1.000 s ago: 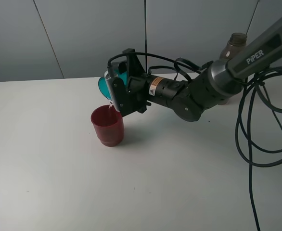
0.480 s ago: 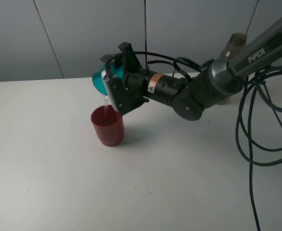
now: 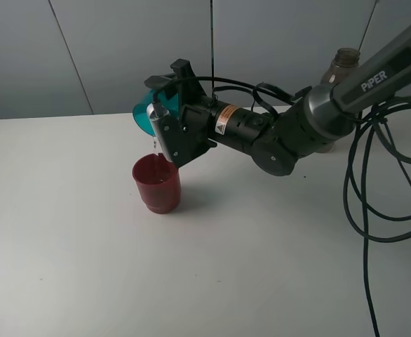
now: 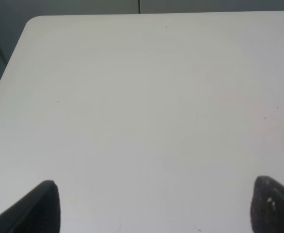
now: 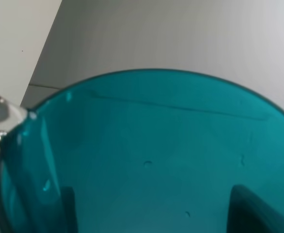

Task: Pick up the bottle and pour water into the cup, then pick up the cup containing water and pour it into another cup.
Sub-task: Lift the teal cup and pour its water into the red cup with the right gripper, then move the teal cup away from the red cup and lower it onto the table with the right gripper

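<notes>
Right fingers clamped on slim teal translucent tumbler, now tipped further above squat dark red cup on white desk; stream thinned, pour nearly done. Left fingers apart, idle.

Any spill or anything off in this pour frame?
Nothing stands out. The right tool holds the teal cup tipped over the red cup, and the thin stream falls inside its rim. No puddle shows on the table. The bottle stands upright at the back; the left tool is open and idle.
</notes>
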Motion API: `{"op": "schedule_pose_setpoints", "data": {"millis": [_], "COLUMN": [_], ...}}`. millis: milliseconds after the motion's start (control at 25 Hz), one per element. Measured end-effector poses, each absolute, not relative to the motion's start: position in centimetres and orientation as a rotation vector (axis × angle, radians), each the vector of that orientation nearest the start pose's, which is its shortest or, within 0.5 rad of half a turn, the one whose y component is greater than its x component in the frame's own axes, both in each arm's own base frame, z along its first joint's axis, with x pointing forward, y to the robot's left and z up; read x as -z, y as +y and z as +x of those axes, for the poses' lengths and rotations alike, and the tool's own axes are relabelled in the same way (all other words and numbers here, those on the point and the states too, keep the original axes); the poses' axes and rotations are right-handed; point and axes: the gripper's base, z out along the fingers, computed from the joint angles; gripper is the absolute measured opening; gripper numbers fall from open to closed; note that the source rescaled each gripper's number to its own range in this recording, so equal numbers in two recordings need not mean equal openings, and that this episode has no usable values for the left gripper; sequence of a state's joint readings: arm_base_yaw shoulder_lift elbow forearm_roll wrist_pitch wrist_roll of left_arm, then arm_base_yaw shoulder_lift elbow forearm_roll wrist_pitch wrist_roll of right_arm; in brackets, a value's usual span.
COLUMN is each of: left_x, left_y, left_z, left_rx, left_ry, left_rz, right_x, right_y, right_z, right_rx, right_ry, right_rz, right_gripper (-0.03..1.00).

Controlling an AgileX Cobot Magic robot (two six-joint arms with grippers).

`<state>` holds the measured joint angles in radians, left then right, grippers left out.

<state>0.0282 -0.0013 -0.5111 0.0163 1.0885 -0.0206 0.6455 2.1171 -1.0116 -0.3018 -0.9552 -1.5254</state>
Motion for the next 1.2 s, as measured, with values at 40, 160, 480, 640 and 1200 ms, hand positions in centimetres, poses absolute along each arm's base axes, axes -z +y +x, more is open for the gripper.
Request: {"op": "schedule_pose_setpoints", "data": {"millis": [40,160,480,640,1200], "left_x": [-27.8,-27.8,-27.8,-27.8,-27.8], "left_y": [0.1,0.1,0.1,0.1,0.1], "left_z": [-0.8,-0.8,-0.8,-0.8,-0.8], "left_rx": [-0.024,-0.024,-0.024,-0.024,-0.024], "left_ry": [2.059,2.059,2.059,2.059,2.059], "left_rz": [-0.051,-0.051,-0.051,-0.051,-0.051], "right_x": [-13.5,-13.5,-13.5,-13.4,-16.9], "right_y": [26.9,26.9,27.0,27.0,25.3], "right_z": [32.1,32.1,32.0,31.9,31.5], "right_rx": [0.599,0.599,0.598,0.542,0.063], "right_ry": [0.473,0.471,0.451,0.502,1.225], "right_rz": [-1.621,-1.617,-1.625,-1.614,-1.329], "right_gripper": [0.06,0.06,0.06,0.06,0.06]}}
